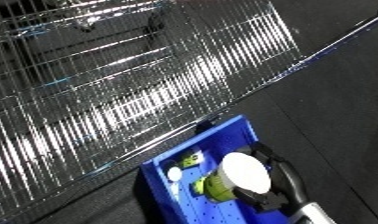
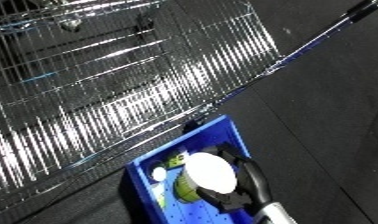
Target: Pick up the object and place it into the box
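A blue bin (image 1: 223,134) lies at the lower middle of the tilted picture. Over its inside my right hand (image 1: 284,175) comes in from the lower right, its black fingers curled round a tub with a white lid (image 1: 246,174) and a green body (image 1: 216,188). The tub is upright, lid facing up toward the camera; whether it touches the bin floor I cannot tell. A small white round thing (image 1: 174,173) and a small yellow-green item (image 1: 192,160) lie inside the bin by its left wall. My left hand shows in neither view.
A large wire-mesh cart or rack (image 1: 123,90) fills the upper left, its edge running close along the bin's far side. Dark floor (image 1: 336,110) spreads to the right, crossed by a thin dark pole (image 2: 332,30) at the upper right.
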Robot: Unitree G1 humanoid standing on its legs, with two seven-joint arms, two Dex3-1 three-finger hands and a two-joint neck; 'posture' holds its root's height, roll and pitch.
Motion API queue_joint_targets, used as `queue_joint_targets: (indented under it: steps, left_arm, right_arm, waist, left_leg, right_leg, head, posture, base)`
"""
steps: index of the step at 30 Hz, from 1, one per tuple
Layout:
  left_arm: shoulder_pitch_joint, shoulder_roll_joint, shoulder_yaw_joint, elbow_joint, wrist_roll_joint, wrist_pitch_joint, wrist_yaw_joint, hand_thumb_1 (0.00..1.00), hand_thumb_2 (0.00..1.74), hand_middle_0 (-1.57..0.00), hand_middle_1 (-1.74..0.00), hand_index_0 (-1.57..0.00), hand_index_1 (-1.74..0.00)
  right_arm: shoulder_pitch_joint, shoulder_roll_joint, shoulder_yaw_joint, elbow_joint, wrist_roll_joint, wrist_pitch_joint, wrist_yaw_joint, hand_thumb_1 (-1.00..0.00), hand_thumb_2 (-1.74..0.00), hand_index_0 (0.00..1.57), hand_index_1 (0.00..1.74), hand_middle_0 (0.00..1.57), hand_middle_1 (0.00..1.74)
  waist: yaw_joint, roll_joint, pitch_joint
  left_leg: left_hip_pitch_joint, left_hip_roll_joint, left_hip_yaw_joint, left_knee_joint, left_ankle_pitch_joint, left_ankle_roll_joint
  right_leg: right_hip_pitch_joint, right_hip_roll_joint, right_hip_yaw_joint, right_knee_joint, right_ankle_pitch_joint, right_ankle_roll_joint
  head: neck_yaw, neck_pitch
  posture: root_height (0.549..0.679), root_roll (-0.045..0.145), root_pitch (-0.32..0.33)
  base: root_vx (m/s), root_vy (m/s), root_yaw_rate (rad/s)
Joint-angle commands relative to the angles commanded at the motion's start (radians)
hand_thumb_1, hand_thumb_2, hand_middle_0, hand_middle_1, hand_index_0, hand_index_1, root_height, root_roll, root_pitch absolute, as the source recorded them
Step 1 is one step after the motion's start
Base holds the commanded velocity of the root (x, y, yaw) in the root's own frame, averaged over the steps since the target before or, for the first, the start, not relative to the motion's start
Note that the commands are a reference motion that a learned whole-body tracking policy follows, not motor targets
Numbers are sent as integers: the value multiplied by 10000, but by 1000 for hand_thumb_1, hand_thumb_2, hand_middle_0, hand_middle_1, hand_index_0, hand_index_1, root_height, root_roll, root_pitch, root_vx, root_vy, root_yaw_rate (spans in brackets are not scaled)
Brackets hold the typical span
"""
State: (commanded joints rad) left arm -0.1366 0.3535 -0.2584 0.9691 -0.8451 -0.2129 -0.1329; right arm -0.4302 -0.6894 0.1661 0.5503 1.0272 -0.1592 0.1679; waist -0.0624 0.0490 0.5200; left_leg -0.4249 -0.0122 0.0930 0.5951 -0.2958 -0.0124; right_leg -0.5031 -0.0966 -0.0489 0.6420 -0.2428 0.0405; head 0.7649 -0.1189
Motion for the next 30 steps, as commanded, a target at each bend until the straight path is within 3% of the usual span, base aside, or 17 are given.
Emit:
queue_joint_targets:
  steps: [3,10,16,30]
  left_arm:
    - [-65,-17,-53,226,-9,-36,-140,0,0,0,0,0,0]
    - [-319,-98,-210,564,11,-92,-306,0,0,0,0,0,0]
    - [-451,-158,-257,751,71,-41,-424,0,0,0,0,0,0]
    - [-463,-263,-331,865,-29,-92,-571,0,0,0,0,0,0]
  right_arm:
    - [-78,53,-46,1070,276,-11,260,-650,-1131,1020,1131,1020,1131]
    - [-493,337,-184,3681,-495,-218,349,-300,-522,471,522,471,522]
    - [-790,394,-352,4956,-601,-305,567,0,0,0,0,0,0]
    - [-721,616,-342,5164,-1133,-603,551,0,0,0,0,0,0]
  waist:
    - [67,41,0]
    - [254,208,0]
    - [321,323,0]
    - [297,405,0]
  left_leg:
    - [128,-25,-94,-161,72,-24]
    - [472,-90,-292,-666,330,-62]
    - [612,-156,-389,-785,413,-80]
    - [648,-222,-435,-820,503,-85]
  right_leg:
    - [129,-2,1,-169,50,8]
    - [437,-35,-51,-606,237,99]
    - [562,-67,-98,-694,286,118]
    - [525,-23,-82,-619,304,110]
  head:
    - [85,-107]
    - [583,-257]
    - [829,-546]
    - [534,-1037]
  posture:
    - [648,58,88]
    - [652,61,79]
    - [653,65,70]
    - [653,70,65]
  base:
    - [-23,-18,6]
    - [-26,-26,46]
    - [-15,-9,47]
    - [-21,14,19]
